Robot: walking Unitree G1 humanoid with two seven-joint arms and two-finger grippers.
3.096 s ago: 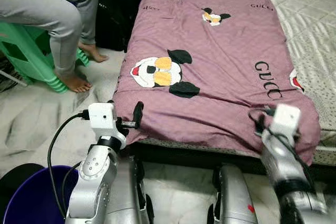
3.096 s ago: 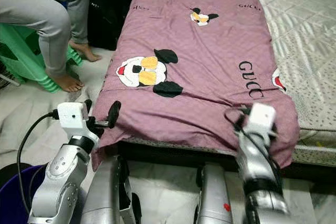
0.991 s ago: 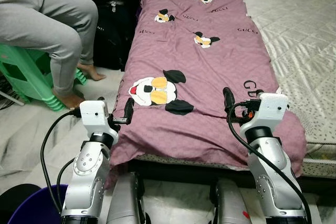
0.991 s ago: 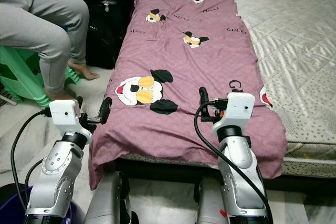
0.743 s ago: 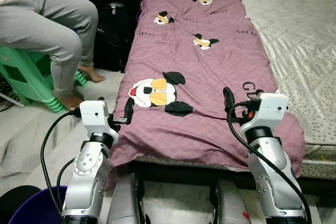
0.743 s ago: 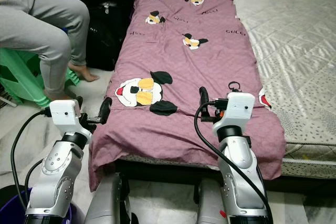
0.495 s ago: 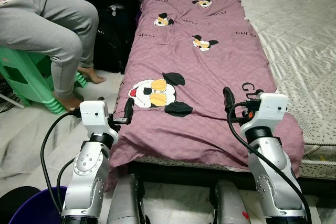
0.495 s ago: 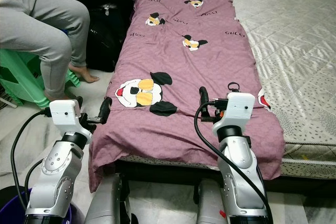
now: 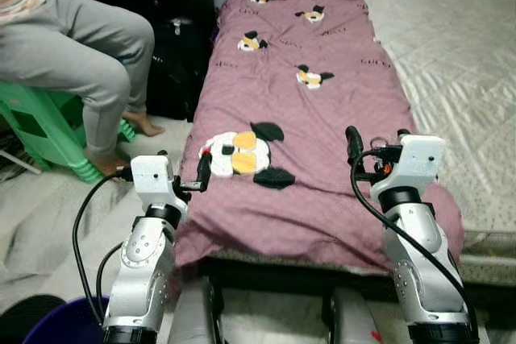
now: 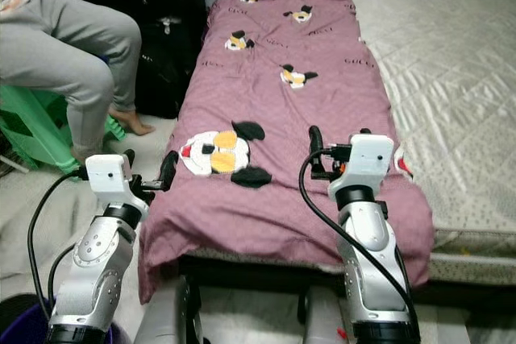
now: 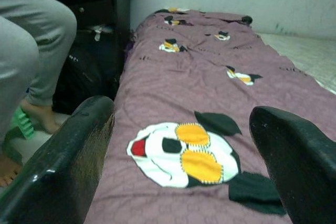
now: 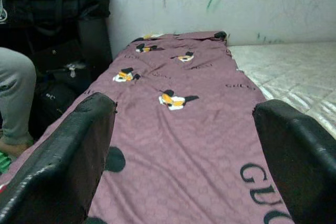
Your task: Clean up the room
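Both tools raised off blanket, spread wide

We hold both arms raised at the frame's bottom, left gripper and right gripper with jaws parted, empty.

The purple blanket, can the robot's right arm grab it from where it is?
Probably yes. The right end effector hovers open well above the near end of the purple blanket, with nothing between them.
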